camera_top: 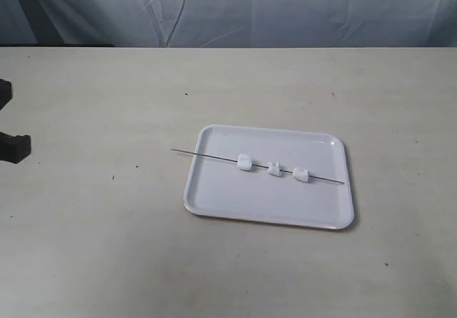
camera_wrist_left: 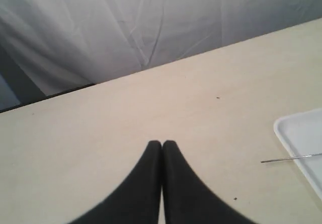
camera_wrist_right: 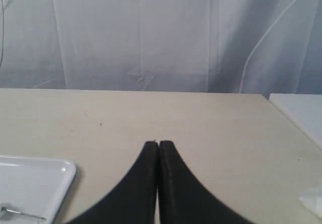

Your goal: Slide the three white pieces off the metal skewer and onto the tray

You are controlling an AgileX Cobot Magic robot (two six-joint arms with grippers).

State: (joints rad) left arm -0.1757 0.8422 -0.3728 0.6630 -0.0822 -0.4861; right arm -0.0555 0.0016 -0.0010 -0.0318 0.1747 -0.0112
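Note:
A white tray (camera_top: 214, 196) lies right of the table's middle. Across it rests the thin metal skewer (camera_top: 207, 156), its left end jutting past the tray's left rim. Three white pieces are threaded on it in a row: left (camera_top: 245, 163), middle (camera_top: 274, 168), right (camera_top: 300, 174). My left gripper (camera_wrist_left: 162, 143) is shut with nothing in it, far left of the tray; the skewer tip (camera_wrist_left: 282, 158) and a tray corner (camera_wrist_left: 297, 133) show in its view. My right gripper (camera_wrist_right: 158, 144) is shut and empty; its view catches the tray's corner (camera_wrist_right: 45, 176) and the skewer's end (camera_wrist_right: 22, 214).
A dark part of the left arm (camera_top: 11, 146) sits at the exterior view's left edge. A grey-white curtain (camera_top: 228, 7) hangs behind the table. A white surface (camera_wrist_right: 302, 110) and a crumpled white scrap (camera_wrist_right: 313, 199) show at the right wrist view's edge.

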